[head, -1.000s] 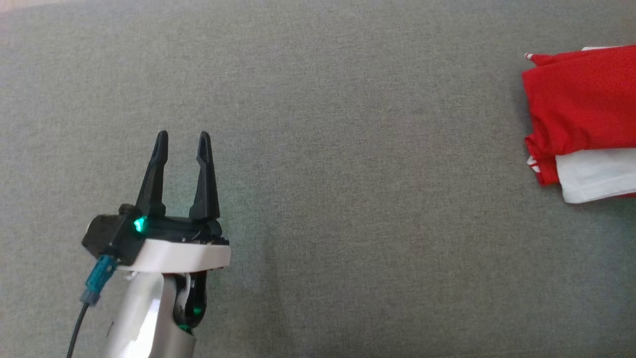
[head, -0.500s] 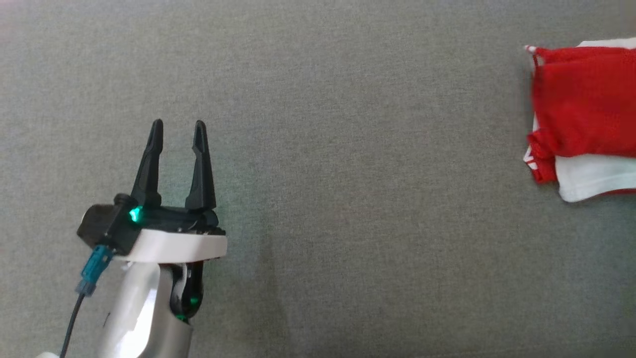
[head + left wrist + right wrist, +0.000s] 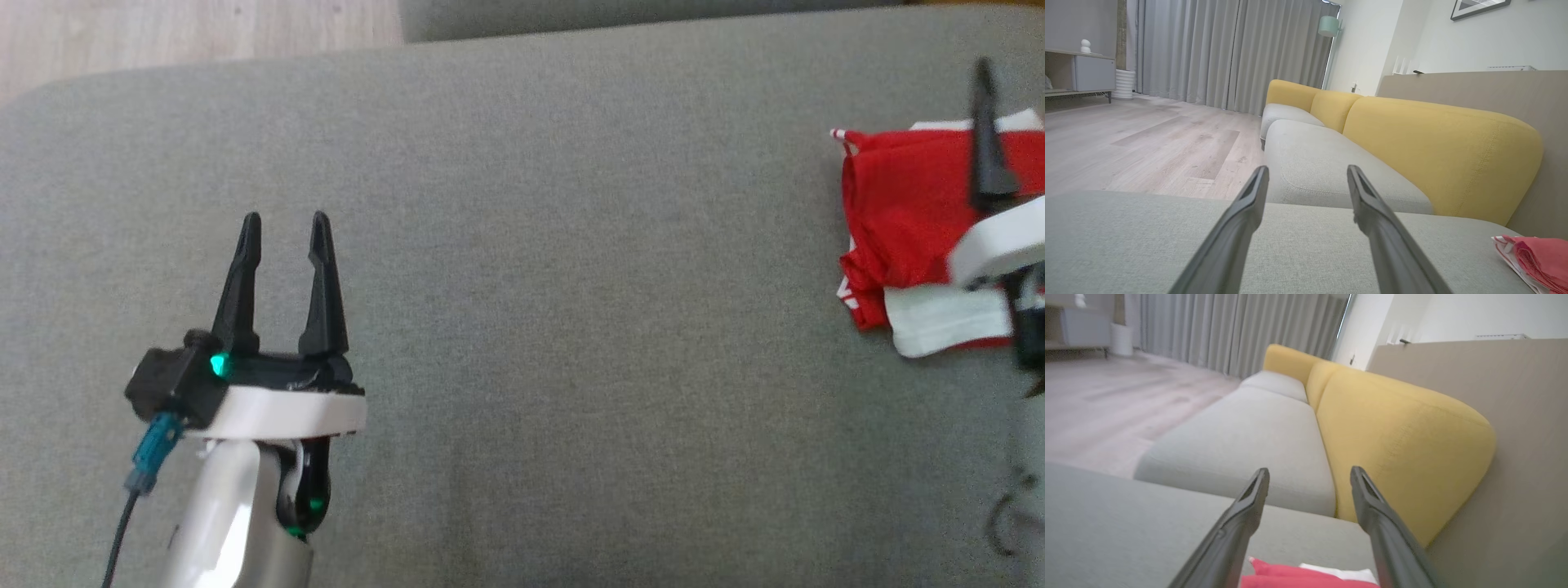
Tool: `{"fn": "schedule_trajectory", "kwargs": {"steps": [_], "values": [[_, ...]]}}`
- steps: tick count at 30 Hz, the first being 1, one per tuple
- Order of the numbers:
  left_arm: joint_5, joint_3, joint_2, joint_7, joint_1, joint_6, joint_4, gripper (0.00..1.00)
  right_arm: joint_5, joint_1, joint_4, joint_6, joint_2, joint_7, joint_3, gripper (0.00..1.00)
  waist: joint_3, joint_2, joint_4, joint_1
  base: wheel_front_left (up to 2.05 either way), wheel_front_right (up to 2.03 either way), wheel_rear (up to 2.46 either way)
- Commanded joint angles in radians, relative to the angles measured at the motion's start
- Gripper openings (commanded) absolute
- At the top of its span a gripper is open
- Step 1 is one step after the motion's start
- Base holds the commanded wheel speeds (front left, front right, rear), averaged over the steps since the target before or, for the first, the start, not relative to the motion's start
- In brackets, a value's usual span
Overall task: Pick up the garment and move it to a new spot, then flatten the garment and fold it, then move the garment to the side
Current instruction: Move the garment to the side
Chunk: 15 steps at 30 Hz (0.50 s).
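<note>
The folded red-and-white garment lies at the right side of the grey sofa seat. The right end effector hovers just above it, wide open and empty. The left end effector, well apart from it, is also open and empty.

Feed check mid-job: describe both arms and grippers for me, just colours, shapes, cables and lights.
Left gripper: two long, tapered black fingers on a black base with a green light, then a white collar and pale silver forearm. A teal connector with a dark cable plugs into its side. Right gripper: the same black tapered fingers and a white cuff.
</note>
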Motion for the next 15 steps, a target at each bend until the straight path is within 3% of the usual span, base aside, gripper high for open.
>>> {"fn": "schedule_trajectory", "kwargs": {"steps": [1,4,7,15], "values": [[0.002,0.036,0.008,-0.005,-0.002,0.009,-0.033,1.00,0.014,0.015,-0.052,-0.001,0.014,-0.019,0.021,1.00,-0.023,0.0000,0.007,0.0001,0.00,0.00,0.00],[0.001,0.031,0.008,-0.005,0.011,0.014,-0.033,1.00,0.045,0.046,-0.086,-0.001,0.112,-0.059,0.042,1.00,-0.046,0.0000,0.018,0.0001,0.00,0.00,0.00],[-0.003,0.023,0.008,-0.005,0.025,0.016,-0.028,1.00,0.099,0.086,-0.091,-0.001,0.166,-0.105,0.067,1.00,-0.062,0.0000,0.025,0.0001,0.00,0.00,0.00],[-0.017,0.000,0.008,-0.005,0.063,0.024,0.004,1.00,0.271,0.203,0.067,-0.001,0.184,-0.295,0.133,1.00,-0.104,0.0000,0.055,0.0001,0.00,0.00,0.00]]}}
